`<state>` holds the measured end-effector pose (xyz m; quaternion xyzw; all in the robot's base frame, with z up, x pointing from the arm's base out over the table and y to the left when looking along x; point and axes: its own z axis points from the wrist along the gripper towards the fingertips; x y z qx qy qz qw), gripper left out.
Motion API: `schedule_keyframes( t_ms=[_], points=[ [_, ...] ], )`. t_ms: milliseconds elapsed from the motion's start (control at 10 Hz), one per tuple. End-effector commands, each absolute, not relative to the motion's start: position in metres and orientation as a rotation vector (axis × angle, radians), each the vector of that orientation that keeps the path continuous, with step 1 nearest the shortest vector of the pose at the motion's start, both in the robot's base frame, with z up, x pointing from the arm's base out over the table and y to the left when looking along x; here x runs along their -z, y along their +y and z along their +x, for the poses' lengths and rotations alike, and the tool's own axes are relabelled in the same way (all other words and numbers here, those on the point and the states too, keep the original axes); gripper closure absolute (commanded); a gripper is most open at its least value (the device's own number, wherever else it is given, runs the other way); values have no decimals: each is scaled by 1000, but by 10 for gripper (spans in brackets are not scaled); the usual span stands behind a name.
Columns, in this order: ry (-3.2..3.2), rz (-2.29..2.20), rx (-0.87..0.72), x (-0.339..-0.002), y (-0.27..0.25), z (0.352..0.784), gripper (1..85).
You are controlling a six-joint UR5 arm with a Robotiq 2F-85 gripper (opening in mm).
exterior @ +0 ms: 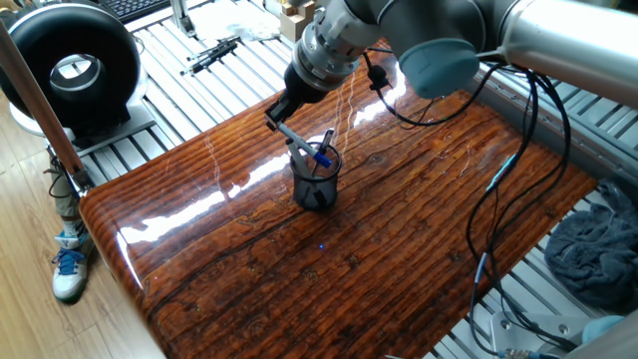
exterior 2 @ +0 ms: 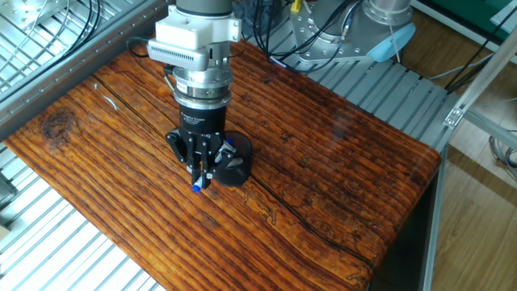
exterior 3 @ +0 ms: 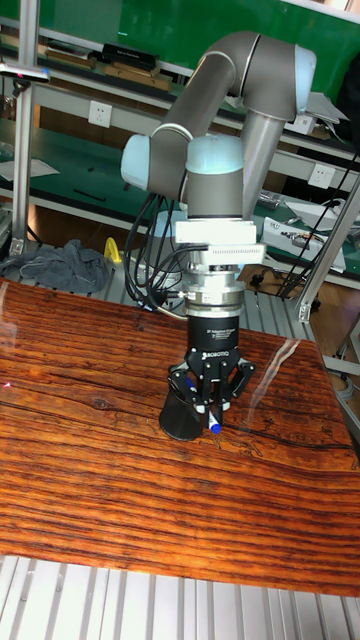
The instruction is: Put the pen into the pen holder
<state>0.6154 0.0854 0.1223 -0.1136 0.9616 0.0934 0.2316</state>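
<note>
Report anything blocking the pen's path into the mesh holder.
Nothing visible blocks it. The gripper holds the slim grey blue-capped pen tilted at the black wire-mesh cup; other pens already inside crowd its mouth.

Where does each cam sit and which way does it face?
One fixed view: high off one table corner, looking down across the table; shows the arm's wrist and the hand over the pen holder.
The other fixed view: high on the opposite side, looking down; shows the wrist and hand, with the pen blue end down.
Tall fixed view: well above the table, looking down, facing the arm head-on with shelves behind; shows the whole arm and hand.
All three share the hand, pen and pen holder.
</note>
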Motion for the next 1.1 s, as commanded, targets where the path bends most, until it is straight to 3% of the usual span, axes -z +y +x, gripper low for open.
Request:
schedule_keyframes(
  t_ms=[0, 600, 1000],
  points=[
    [2636, -306, -265, -134, 94, 626, 843],
    [2784, -465, -119, -115, 66, 591, 843],
    [2796, -495, -33, -113, 51, 589, 843]
  ],
)
